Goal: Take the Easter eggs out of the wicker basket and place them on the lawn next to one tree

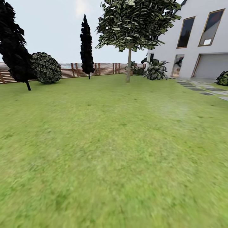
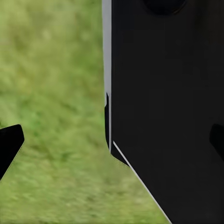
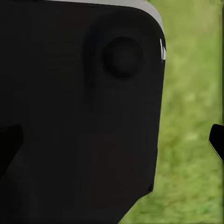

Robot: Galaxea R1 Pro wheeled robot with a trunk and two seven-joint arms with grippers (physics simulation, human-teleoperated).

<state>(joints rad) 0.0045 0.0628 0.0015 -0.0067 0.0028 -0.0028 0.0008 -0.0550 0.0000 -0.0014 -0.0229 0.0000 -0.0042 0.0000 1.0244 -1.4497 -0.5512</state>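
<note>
Lawn ahead, basket and eggs yet to be found

Lawn (image 1: 107,152) spreads across the head view from six o'clock up to the fence line, flat and bare of any task item; the wicker basket and the three Easter eggs are somewhere outside these pictures.

Going left to right along the far edge: a dark cypress (image 1: 14,47) stands at ten o'clock, a round clipped shrub (image 1: 47,68) just beside it, and the brown slatted fence (image 1: 76,70) runs behind both. A second, slimmer cypress (image 1: 86,44) rises at eleven o'clock. At twelve o'clock is a round-crowned leafy tree (image 1: 129,68) on a thin pale trunk, with a spiky low plant (image 1: 155,69) near it. At one to two o'clock stands the white house (image 1: 202,41), and grey stepping stones (image 1: 202,88) lead off at three o'clock.

In the left wrist view the left pincer (image 2: 112,140) hangs over grass beside a broad black panel of the robot's body (image 2: 163,116); one dark fingertip (image 2: 9,144) sits far out at the edge, so the jaws appear spread, with nothing between them. In the right wrist view the right pincer (image 3: 112,144) faces the same kind of black panel (image 3: 79,116), a fingertip (image 3: 217,140) again at the far edge, so it too looks spread and empty.

The step in hand seems to be searching while driving. To do it well, I would turn the base slowly, keep the head low enough to sweep the grass, hold both arms tucked, and note any thick grey bare trunk as a drop point.
</note>
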